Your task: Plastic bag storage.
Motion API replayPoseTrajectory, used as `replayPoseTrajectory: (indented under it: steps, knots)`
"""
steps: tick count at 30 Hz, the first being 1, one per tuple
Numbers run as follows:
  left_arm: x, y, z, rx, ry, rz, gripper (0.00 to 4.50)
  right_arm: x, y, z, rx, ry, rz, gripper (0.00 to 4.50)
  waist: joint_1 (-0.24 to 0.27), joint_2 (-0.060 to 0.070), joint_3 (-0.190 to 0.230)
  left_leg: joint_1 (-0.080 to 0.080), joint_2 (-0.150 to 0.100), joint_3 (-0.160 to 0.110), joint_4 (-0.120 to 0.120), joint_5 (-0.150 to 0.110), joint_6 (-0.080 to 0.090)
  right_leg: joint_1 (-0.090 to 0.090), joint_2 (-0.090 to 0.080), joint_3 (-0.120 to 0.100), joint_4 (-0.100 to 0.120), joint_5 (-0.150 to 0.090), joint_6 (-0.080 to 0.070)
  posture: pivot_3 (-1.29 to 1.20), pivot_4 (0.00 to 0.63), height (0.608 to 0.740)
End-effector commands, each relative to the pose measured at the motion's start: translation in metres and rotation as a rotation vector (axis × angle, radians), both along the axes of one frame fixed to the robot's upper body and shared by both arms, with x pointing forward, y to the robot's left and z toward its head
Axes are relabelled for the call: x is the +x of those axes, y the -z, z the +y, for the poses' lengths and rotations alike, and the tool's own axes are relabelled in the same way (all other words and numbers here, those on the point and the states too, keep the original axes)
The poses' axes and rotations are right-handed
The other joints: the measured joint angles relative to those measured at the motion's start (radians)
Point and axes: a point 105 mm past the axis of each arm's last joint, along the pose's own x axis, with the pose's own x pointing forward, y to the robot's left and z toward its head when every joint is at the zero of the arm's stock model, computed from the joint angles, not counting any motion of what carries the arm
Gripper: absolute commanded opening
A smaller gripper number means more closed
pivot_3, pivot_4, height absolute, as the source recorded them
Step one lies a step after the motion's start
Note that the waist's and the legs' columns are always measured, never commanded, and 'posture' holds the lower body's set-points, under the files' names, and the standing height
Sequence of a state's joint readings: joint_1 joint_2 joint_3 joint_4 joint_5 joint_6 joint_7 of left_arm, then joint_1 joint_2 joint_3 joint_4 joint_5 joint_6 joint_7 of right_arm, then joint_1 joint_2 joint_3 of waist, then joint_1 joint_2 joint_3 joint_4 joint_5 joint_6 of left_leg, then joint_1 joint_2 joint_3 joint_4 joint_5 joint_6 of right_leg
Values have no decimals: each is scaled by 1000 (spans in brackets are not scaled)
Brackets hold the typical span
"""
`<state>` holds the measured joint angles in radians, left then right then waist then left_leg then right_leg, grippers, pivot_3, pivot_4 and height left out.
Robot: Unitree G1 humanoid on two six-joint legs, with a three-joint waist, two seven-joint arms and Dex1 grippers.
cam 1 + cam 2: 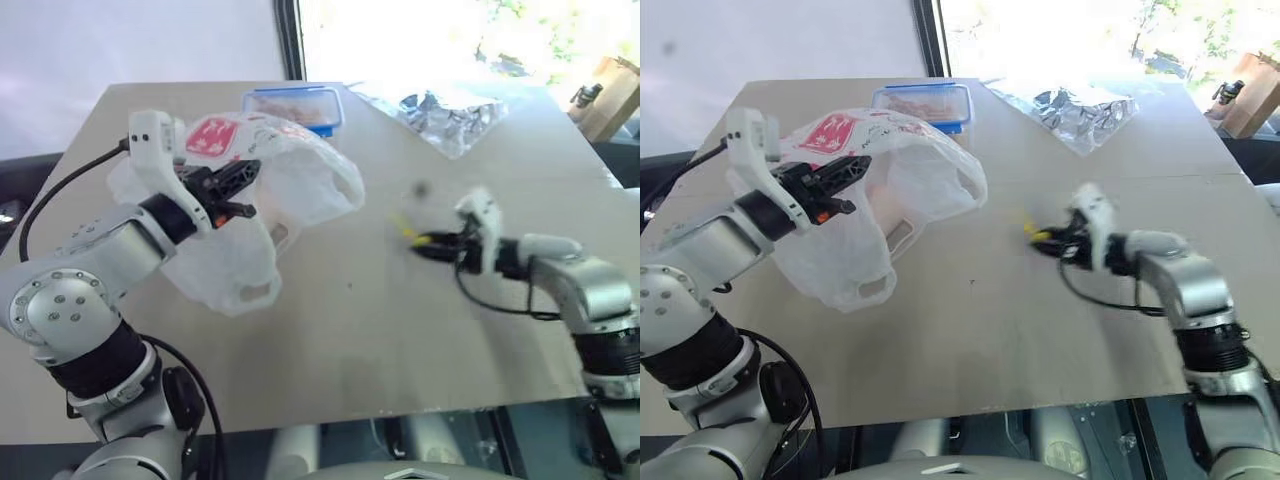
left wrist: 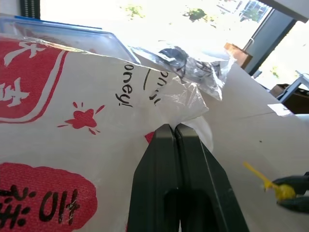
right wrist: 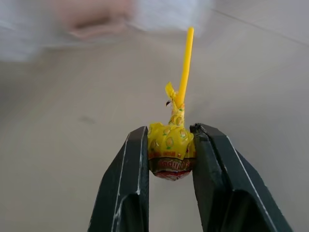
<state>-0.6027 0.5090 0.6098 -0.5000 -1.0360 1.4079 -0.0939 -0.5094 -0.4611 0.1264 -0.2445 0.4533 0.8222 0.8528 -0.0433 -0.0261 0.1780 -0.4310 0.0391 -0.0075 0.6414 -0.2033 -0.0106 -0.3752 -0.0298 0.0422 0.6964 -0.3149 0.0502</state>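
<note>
The plastic bag (image 1: 300, 185), thin white film with red labels and dark print, hangs lifted over the left half of the table, its lower part and one handle loop resting on the tabletop. My left gripper (image 2: 174, 128) is shut on the bag's upper edge. A beige shape (image 1: 880, 195) shows faintly through the film. At the table's right, my right gripper (image 3: 169, 130) is shut on a yellow wrapped lollipop (image 3: 170, 152), whose yellow stick points toward the bag. The right gripper (image 1: 425, 245) sits low over the table, apart from the bag.
A clear box with a blue lid (image 1: 295, 105) stands at the far edge behind the bag. A crumpled clear-silvery wrapper (image 1: 445, 115) lies at the far right. The beige table (image 1: 350, 340) has bare room between the grippers and toward its near edge.
</note>
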Motion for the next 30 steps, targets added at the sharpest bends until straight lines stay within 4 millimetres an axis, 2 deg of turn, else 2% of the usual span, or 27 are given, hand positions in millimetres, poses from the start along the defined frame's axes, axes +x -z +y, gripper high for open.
replayPoseTrajectory:
  steps: [1, 4, 6, 8, 9, 10, 12, 14, 17, 19, 21, 24, 27, 30]
  knots:
    - [-9, -10, 8, 10, 15, -33, 0, 12, -19, 38, 32, 22, -74, 740, 1, 0, 0, 0, 0, 0, 0, 0, 0, 0, 0, 0, 1, 0, 0, 0, 150, 740]
    - [-11, -10, 11, 25, 15, -25, 0, 31, -25, 85, 29, -13, -120, 740, 6, 0, 0, 0, -1, -2, 1, 0, 0, -1, 1, -1, 2, 0, -1, 0, 150, 740]
    - [-10, -10, 12, 23, 14, -23, 0, 51, -46, 125, 115, -15, -116, 740, 6, 0, 0, 0, -1, -2, 2, 1, 0, 0, 1, -2, 2, 0, -1, 0, 150, 740]
    - [-11, -9, 9, 24, 22, -24, 0, 55, -58, 165, 73, -80, -221, 1722, 2, 0, 0, -1, -1, -1, 1, 1, -1, -2, 1, -1, 2, 1, -2, 0, 150, 740]
    - [-12, -9, 6, 25, 27, -29, 0, 57, -62, 175, 41, -98, -289, 2022, 1, 0, 1, -1, -1, -2, 1, 1, -1, -2, 1, -1, 2, 1, -2, 0, 150, 740]
    - [-12, -10, 5, 27, 28, -35, 0, 59, -71, 180, 58, -91, -335, 2535, 3, -1, 0, -1, -1, -2, 0, 1, -1, -3, 1, -1, 1, 1, -2, 0, 150, 740]
    - [-13, -11, 6, 14, 14, -40, 0, 65, -85, 171, 120, -49, -377, 3302, 15, -2, -1, -2, 0, -2, -4, 1, -2, -3, 0, -3, -2, 1, -2, 0, 150, 740]
    - [-14, -8, 9, 17, -4, -32, 0, 63, -79, 154, 122, -69, -388, 3302, 32, -4, -2, -3, 0, -4, -4, 1, -2, -3, -4, -5, -2, 1, -2, 0, 150, 740]
    - [-14, -6, 8, -4, -9, -27, 0, 48, -64, 123, 106, -98, -363, 3302, 45, -5, -3, -5, -2, -4, -5, 0, -1, -3, -8, -6, -4, 1, -2, 0, 150, 740]
    - [-12, -5, 7, -18, -9, -25, 0, 32, -59, 96, 102, -89, -337, 3302, 49, -5, -2, -8, -3, -3, -4, 0, 0, -3, -9, -6, -4, 1, -2, 0, 150, 740]
    - [-10, -6, 7, -33, -14, -25, 0, 17, -59, 77, 103, -76, -307, 3302, 45, -5, -2, -10, -2, -3, -4, 0, 0, -6, -8, -6, -5, 1, -1, 0, 150, 740]
    - [-8, -6, 8, -49, -21, -23, 0, 10, -61, 66, 103, -37, -274, 3302, 24, -3, -1, -7, 0, -2, -4, 0, -1, -8, -4, -5, -1, 1, -2, 0, 150, 740]
    - [-5, -6, 5, -50, -3, -17, 0, 27, -68, 44, 90, 155, -286, 3302, 12, -3, -1, 1, 2, -3, -7, 0, 0, -4, 1, -4, 2, 1, -2, 0, 150, 740]
    - [-4, -7, 6, -47, -1, -18, 0, 53, -68, 37, 92, 301, -256, 3302, 9, -3, -1, 1, 2, -3, -6, 1, -1, -4, 3, -3, 2, 1, -3, 0, 150, 740]
